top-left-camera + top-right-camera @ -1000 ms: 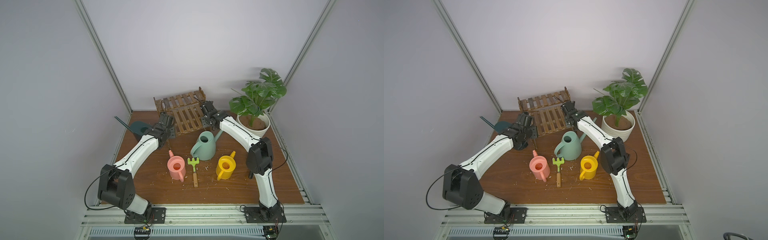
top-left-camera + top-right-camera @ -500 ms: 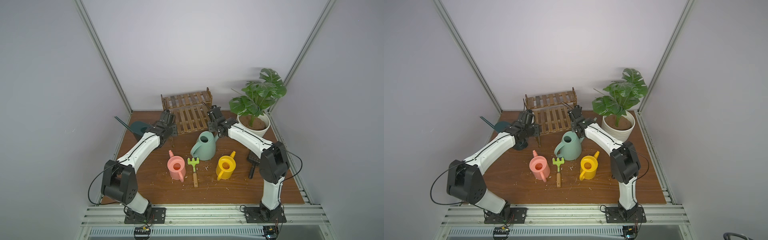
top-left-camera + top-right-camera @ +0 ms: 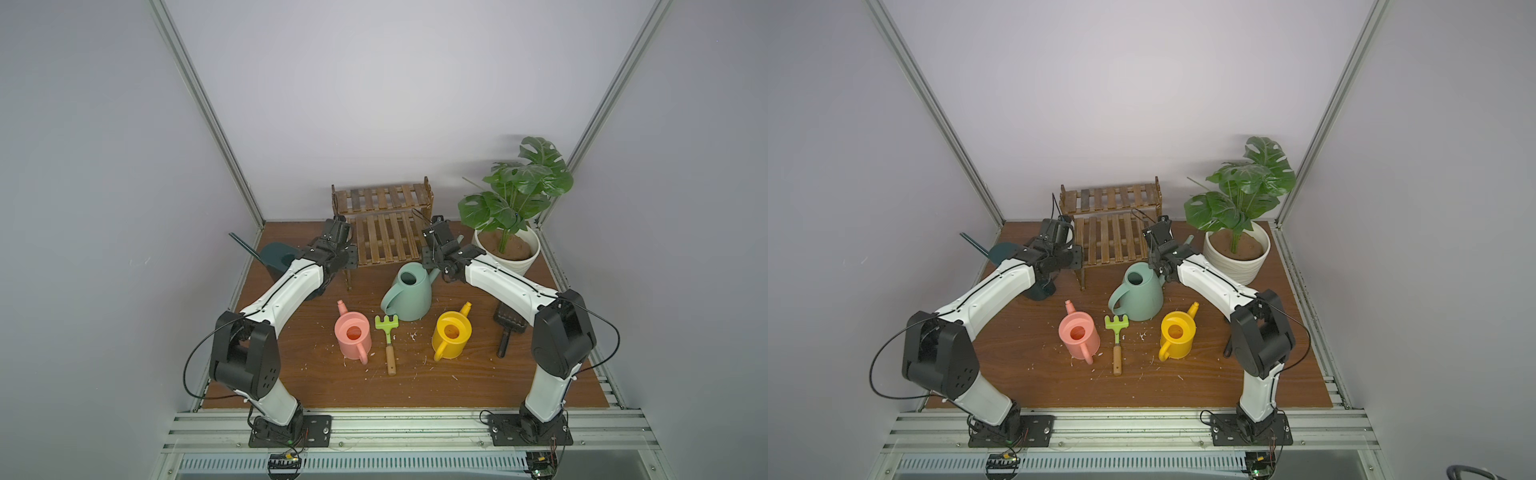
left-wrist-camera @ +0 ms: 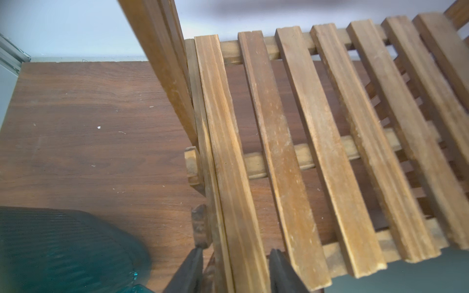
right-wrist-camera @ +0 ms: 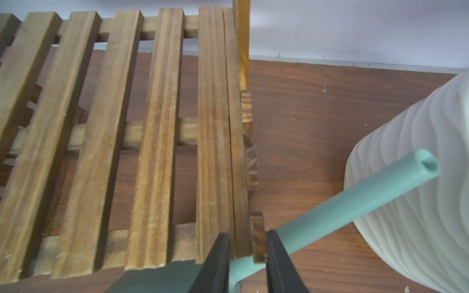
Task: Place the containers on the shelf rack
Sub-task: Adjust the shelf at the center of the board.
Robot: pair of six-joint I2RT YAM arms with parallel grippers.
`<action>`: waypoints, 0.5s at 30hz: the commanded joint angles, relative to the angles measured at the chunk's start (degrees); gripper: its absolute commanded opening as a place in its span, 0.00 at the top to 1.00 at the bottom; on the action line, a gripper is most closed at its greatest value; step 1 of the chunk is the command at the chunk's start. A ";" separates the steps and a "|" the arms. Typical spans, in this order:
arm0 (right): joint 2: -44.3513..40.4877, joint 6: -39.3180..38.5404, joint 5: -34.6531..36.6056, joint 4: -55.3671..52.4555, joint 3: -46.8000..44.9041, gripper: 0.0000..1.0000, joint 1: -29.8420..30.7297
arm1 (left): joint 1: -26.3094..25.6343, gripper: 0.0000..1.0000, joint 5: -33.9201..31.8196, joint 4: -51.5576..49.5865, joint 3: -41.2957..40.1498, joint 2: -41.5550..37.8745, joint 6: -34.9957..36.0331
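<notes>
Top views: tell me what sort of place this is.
Probably a robot lab cell staged as a gardening corner: aluminium frame rails, two white-and-black robot arms bolted in front, plus a small pink plastic watering can and slatted brown wooden shelf rack.

White arm links (image 3: 291, 286), black joints (image 3: 245, 357), thin black cables (image 3: 185, 371).

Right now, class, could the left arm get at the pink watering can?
Probably, but not at once: its tool grips the rack by an end slat and must let go first. The pink can stands on open board nearby, nothing between.
</notes>
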 commanded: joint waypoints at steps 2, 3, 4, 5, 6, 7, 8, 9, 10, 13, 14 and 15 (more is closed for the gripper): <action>-2.59 1.37 -1.74 0.23 0.62 0.68 0.87 | -0.73 0.47 1.73 -0.56 2.22 0.29 0.47; -2.86 1.37 -1.55 0.23 0.99 0.65 0.80 | -0.70 0.45 1.76 -0.59 2.41 -0.28 0.52; -3.22 1.46 -1.33 0.35 1.23 0.62 0.83 | -0.72 0.43 1.76 -0.61 2.64 -0.94 0.61; -3.79 1.57 -0.91 0.51 1.34 0.61 0.82 | -0.66 0.42 1.82 -0.60 2.73 -1.68 0.63; -4.34 1.55 -0.59 0.76 1.32 0.59 0.81 | -0.72 0.40 1.90 -0.75 2.70 -2.34 0.62; -5.05 1.61 -0.51 1.07 1.24 0.57 0.78 | -0.76 0.38 2.06 -0.83 2.51 -3.37 0.57; -5.80 1.67 -0.48 1.33 1.12 0.55 0.73 | -0.77 0.36 2.20 -0.96 1.89 -4.65 0.54; -6.49 1.70 -0.59 1.56 0.94 0.54 0.75 | -0.70 0.34 2.18 -0.99 0.99 -5.97 0.46; -7.51 1.72 -0.85 1.78 0.62 0.53 0.77 | -0.75 0.33 2.07 -1.05 -0.15 -7.60 0.29; -11.23 1.84 -2.71 3.35 -1.84 0.51 0.94 | -0.69 0.30 0.79 -2.30 -4.27 -13.64 -0.63; -12.55 1.81 -3.53 4.27 -2.80 0.51 1.12 | -0.70 0.29 0.09 -3.25 -5.80 -15.80 -1.39; -13.94 1.57 -4.52 5.03 -3.77 0.49 1.47 | -0.66 0.28 -0.50 -4.07 -7.38 -18.19 -2.05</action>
